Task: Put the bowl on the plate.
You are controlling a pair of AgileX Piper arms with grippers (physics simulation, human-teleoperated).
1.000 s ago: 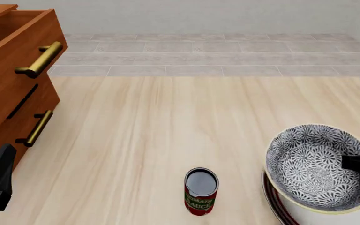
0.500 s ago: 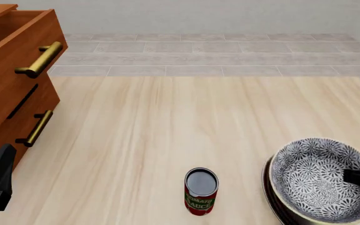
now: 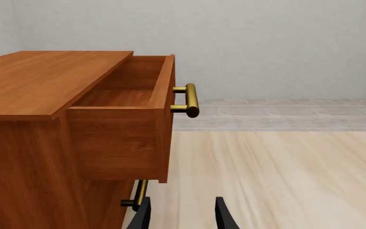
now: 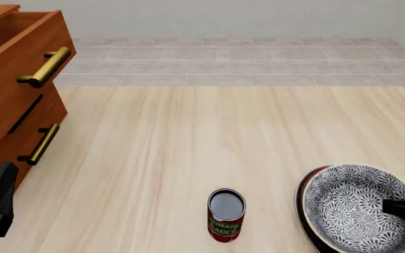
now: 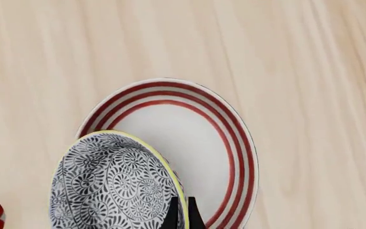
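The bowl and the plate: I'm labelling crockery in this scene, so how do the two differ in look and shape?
The bowl is deep, while the plate is flat. The bowl carries a dense grey and white floral pattern with a cream rim; the plate is plain white with red rings near its edge. The plate is wider than the bowl. Both are round, and the bowl sits over the plate, pinched at its rim by the right gripper.

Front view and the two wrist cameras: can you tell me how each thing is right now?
bowl: upright, gripped at its rim, over the plate
plate: flat on table
tomato sauce can: standing upright
top drawer: pulled open
left gripper: open, empty
right gripper: shut on the bowl's rim
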